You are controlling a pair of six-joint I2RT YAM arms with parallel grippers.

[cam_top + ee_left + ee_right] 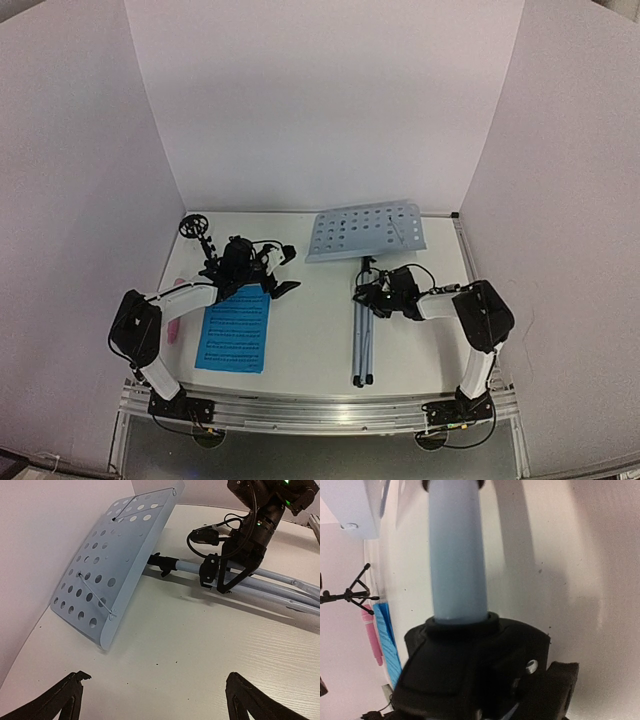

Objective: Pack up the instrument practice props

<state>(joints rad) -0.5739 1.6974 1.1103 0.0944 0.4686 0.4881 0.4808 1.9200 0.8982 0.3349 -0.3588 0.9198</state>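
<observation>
The music stand lies flat on the table, its perforated pale-blue desk (pixel 368 232) at the back and its folded silver legs (pixel 362 350) toward me. My right gripper (pixel 366 295) is shut on the stand's pole (pixel 457 555) at the black collar (pixel 470 665). My left gripper (pixel 283 270) is open and empty, low over bare table and facing the desk (pixel 110 565). A blue music sheet (pixel 235 330) lies at the front left; I cannot tell if a second lies under it. The black tripod mic stand (pixel 200 235) stands at the back left. The pink microphone (pixel 176 325) is partly hidden by my left arm.
White walls close the table on the left, back and right. The aluminium rail (pixel 320 405) with both arm bases runs along the near edge. In the right wrist view the mic stand (pixel 355 595), the pink microphone (pixel 372 640) and the blue sheet (pixel 387 640) show far left.
</observation>
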